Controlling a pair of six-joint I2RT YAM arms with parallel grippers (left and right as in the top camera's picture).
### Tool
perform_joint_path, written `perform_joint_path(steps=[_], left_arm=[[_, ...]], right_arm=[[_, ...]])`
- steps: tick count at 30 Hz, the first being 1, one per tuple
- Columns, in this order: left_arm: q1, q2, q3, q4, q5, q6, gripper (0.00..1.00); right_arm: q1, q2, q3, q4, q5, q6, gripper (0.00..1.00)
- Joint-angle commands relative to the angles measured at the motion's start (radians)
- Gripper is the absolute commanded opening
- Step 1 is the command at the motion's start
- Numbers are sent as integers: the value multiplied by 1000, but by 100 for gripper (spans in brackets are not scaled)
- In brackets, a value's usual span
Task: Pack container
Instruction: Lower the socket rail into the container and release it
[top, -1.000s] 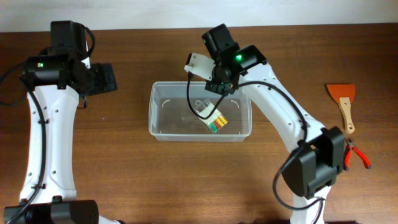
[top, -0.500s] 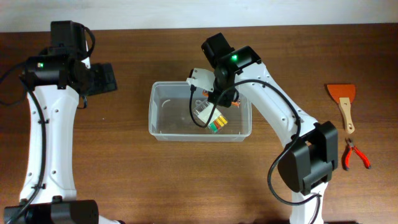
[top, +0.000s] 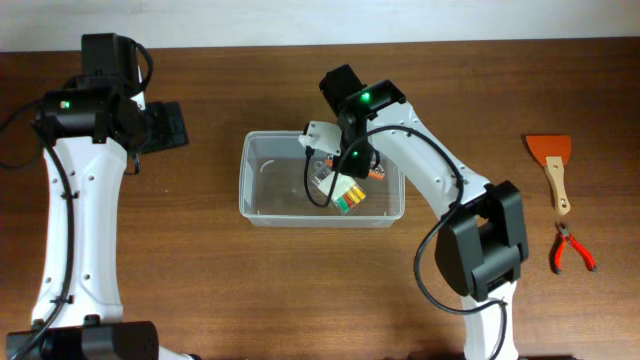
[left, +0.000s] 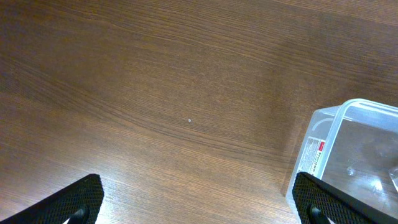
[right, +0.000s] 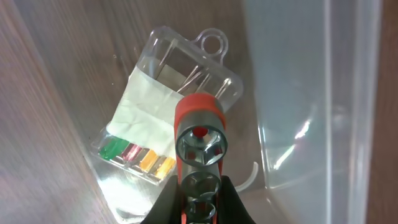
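**Five items, two arms, one table**

One clear container (top: 243, 186); one small clear case (top: 334, 186) inside it, with four coloured bits (right: 148, 160) in a row in the right wrist view: one green, one pink, one orange, one yellow; one red-and-grey tool (right: 200, 132); one scraper (top: 552, 166) with an orange blade and a wooden handle; one pair of red-handled pliers (top: 571, 248). One white label (left: 314, 157) on the container's wall. Two arms, the left arm (top: 76, 220) and the right arm (top: 438, 188), each with one gripper: the left gripper (left: 199, 203) and the right gripper (right: 199, 200), two in all. One wooden table (top: 300, 295).
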Motion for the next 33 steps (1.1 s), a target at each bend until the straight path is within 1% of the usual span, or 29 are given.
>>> perform_joint_path(steps=[1, 10, 13, 20, 22, 26, 30, 32, 33], left_arm=[[3, -8, 15, 2, -14, 5, 99], [3, -8, 15, 2, -13, 5, 99], [3, -8, 14, 2, -14, 5, 99], [3, -8, 14, 2, -14, 5, 99], [3, -8, 15, 2, -13, 5, 99], [3, -8, 15, 2, -14, 5, 99], [3, -8, 14, 2, -14, 5, 99], [3, -8, 15, 2, -14, 5, 99], [3, -8, 15, 2, -14, 5, 99]], right_arm=[[-5, 23, -4, 7, -32, -11, 4], [-24, 72, -6, 7, -54, -10, 5], [-24, 73, -6, 14, -54, -10, 18], [-24, 73, -6, 14, -54, -10, 19], [-24, 73, -6, 15, -54, -10, 23], [-24, 73, -6, 15, -55, -10, 24], [-24, 73, -6, 15, -55, -10, 33], [-24, 73, -6, 14, -55, -10, 43], [-24, 73, -6, 14, -54, -9, 51]])
